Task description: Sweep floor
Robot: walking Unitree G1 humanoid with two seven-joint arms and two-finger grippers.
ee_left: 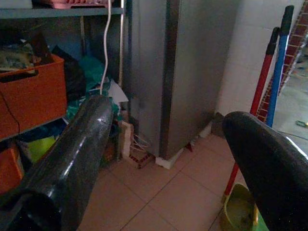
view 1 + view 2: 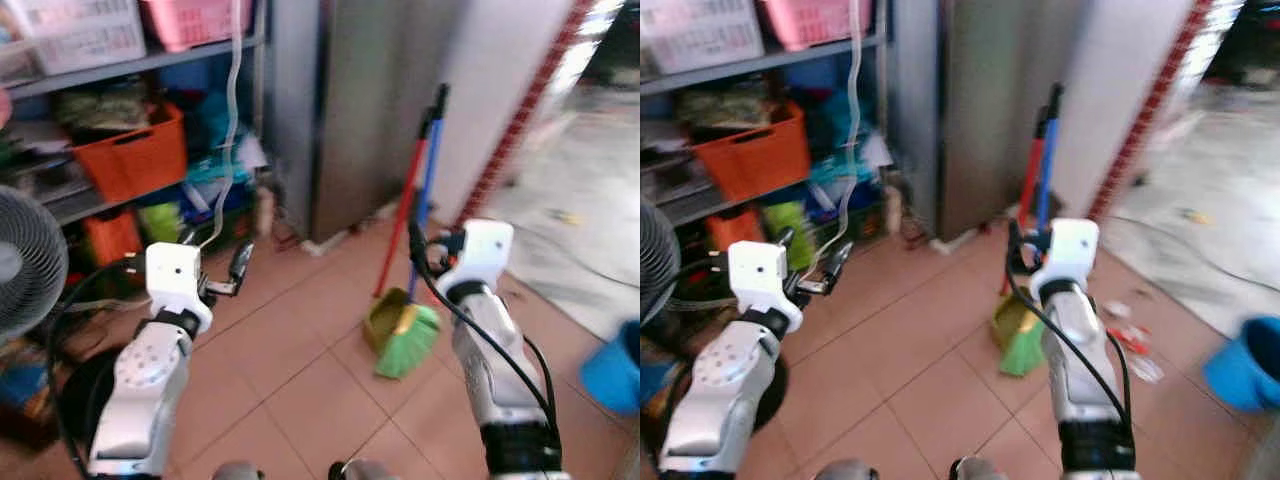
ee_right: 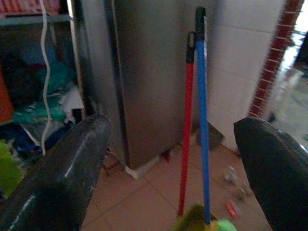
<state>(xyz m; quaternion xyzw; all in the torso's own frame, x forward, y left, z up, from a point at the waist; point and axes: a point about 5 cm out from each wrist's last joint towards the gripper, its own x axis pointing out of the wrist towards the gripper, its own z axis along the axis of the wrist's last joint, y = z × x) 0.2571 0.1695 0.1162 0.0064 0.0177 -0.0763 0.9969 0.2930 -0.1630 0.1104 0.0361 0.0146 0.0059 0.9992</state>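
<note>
Green Broom Waits by the Wall

Green bristles sit at the bottom of the broom (image 2: pixel 407 340), which stands upright in front of the white wall (image 3: pixel 231 72), right beside the tall grey cabinet (image 2: pixel 370 110). Its blue stick (image 3: pixel 202 120) points up, and a red stick (image 3: pixel 186 130) leans close next to it, with a yellow-green dustpan (image 2: pixel 385 322) at the bottom.

You have your right claw (image 3: pixel 173 159) held up in front of the two sticks, with its fingers spread wide and nothing in them. Your left claw (image 1: pixel 163 159) is held up too, fingers apart and holding nothing, facing the cabinet and the shelf.

The broom looks light, I think. The stick looks stiff and smooth, so it may slip or tip over if you bump it. Take hold of the blue stick around the middle, and mind the red one so close by.

You stand on a floor (image 2: pixel 300 370) of reddish tiles, flat and hard. Some small bits of litter (image 2: pixel 1130 340) lie by the right arm. A messy shelf (image 2: pixel 130 70) with an orange bin (image 2: pixel 135 155), a fan (image 2: pixel 25 260), and a blue bucket (image 2: pixel 615 370) are around you.
</note>
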